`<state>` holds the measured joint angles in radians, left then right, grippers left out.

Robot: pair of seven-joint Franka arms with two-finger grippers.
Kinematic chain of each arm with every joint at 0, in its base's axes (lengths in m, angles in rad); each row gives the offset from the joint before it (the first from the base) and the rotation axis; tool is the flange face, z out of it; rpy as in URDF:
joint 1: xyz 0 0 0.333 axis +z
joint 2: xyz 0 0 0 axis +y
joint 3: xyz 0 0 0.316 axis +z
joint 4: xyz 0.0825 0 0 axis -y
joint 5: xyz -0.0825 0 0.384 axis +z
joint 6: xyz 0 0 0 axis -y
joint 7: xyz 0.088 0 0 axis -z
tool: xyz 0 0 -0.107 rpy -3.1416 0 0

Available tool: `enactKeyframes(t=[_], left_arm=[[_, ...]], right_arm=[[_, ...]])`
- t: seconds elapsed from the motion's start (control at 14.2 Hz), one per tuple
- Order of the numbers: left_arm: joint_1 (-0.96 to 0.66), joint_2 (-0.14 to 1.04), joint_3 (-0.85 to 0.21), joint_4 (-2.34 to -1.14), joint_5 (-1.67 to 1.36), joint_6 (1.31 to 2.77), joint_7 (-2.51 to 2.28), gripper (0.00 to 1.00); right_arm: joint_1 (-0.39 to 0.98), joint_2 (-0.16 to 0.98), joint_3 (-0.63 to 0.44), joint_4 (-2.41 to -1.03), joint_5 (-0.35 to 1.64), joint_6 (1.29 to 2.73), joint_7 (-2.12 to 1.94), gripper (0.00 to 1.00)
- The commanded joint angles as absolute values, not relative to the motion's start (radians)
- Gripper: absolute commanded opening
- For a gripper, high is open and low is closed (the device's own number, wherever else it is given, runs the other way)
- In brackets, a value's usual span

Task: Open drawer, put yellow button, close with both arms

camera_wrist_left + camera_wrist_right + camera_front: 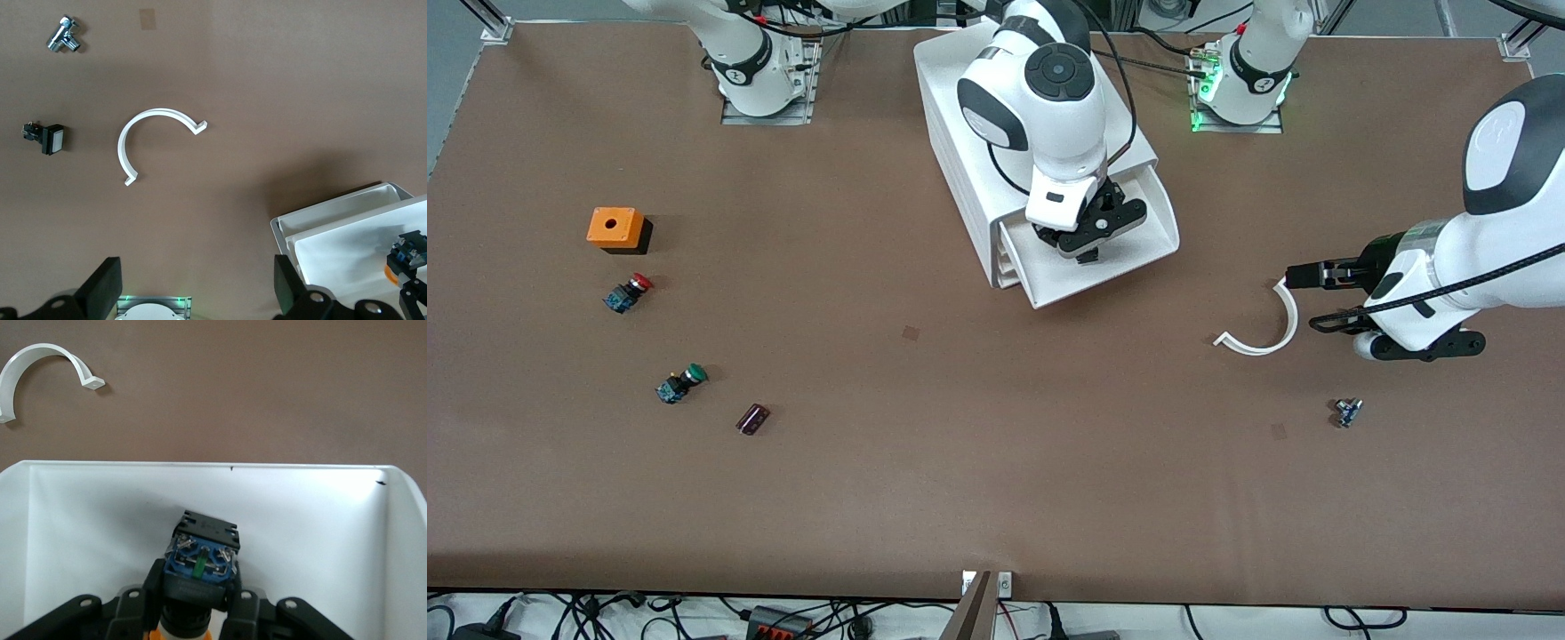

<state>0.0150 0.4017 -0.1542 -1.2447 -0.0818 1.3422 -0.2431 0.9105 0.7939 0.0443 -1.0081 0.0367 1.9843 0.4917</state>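
Right gripper (1089, 246) — fingers clamped, pointing down, arm reaching out from its base over the table's middle; left gripper (1303, 300) — jaws wide apart, pointing mostly down, arm waiting.

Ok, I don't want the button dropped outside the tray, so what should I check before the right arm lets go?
1. Drawer pulled open: ok.
2. Right gripper shut on the yellow button: ok.
3. Button over the open drawer, inside its walls: ok.
4. Button resting on the drawer floor: cannot tell.
5. Left gripper open, waiting beside the white curved piece, away from the drawer: ok.
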Motion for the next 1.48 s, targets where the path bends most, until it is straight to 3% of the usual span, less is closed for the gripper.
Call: enactKeyframes(t=[0.0, 0.07, 0.49, 0.85, 0.99, 1.41], left_arm=[[0.012, 0.407, -0.161, -1.227, -0.055, 1.365, -0.305, 1.00], [0.012, 0.407, -0.163, -1.227, -0.055, 1.371, -0.325, 1.00], [-0.003, 0.405, -0.166, -1.227, -0.054, 1.376, -0.336, 1.00], [-0.047, 0.396, -0.172, -1.293, -0.048, 1.491, -0.449, 1.00], [-0.063, 0.377, -0.183, -1.353, -0.054, 1.543, -0.514, 1.00], [-0.080, 0.339, -0.354, -1.607, -0.032, 1.820, -0.803, 1.00]], right_arm=[[0.931, 0.816, 0.032, -0.973, 0.031, 1.976, 0.506, 0.59], [0.933, 0.815, 0.031, -0.973, 0.017, 1.974, 0.506, 1.00], [0.911, 0.769, -0.003, -0.956, -0.002, 1.942, 0.512, 1.00], [0.758, 0.689, -0.005, -0.885, -0.002, 1.703, 0.511, 1.00], [0.675, 0.652, -0.005, -0.885, -0.005, 1.645, 0.502, 1.00], [0.433, 0.630, 0.002, -0.891, 0.002, 1.544, 0.318, 1.00]])
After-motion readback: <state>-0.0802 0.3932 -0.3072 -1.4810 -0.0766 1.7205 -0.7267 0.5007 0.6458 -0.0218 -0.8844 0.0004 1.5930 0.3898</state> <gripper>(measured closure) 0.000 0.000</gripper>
